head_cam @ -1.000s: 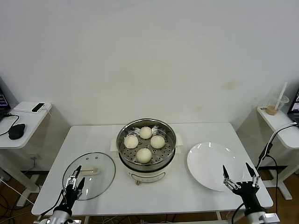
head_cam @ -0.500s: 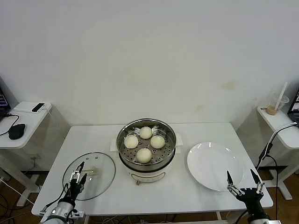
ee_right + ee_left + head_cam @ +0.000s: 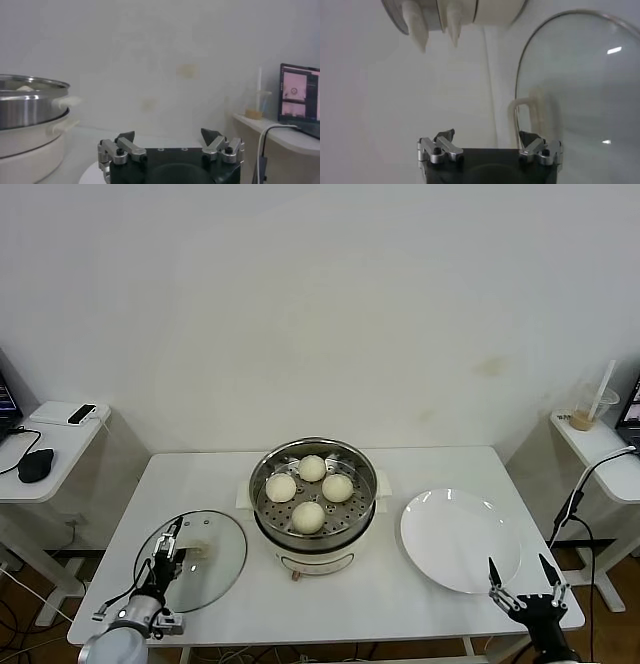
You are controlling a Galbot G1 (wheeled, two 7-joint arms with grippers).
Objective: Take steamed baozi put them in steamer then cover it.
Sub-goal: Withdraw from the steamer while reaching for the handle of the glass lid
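Head view: open left hand (image 3: 168,556) has advanced over the cover (image 3: 191,560) (baozi (image 3: 308,516) already loaded); open right hand (image 3: 527,580) retreats off the bench's (image 3: 330,599) near-right corner.

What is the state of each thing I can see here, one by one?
Round shiny steel steamer: uncovered, on the table.
Four off-white round steamed baozi: all on the perforated tray inside the steamer.
Round clear glass cover: lying flat on the table, left of the steamer.
Flat white round plate: empty.
Left end effector: open, over the cover, holding nothing.
Right end effector: open, raised beside the plate, empty.
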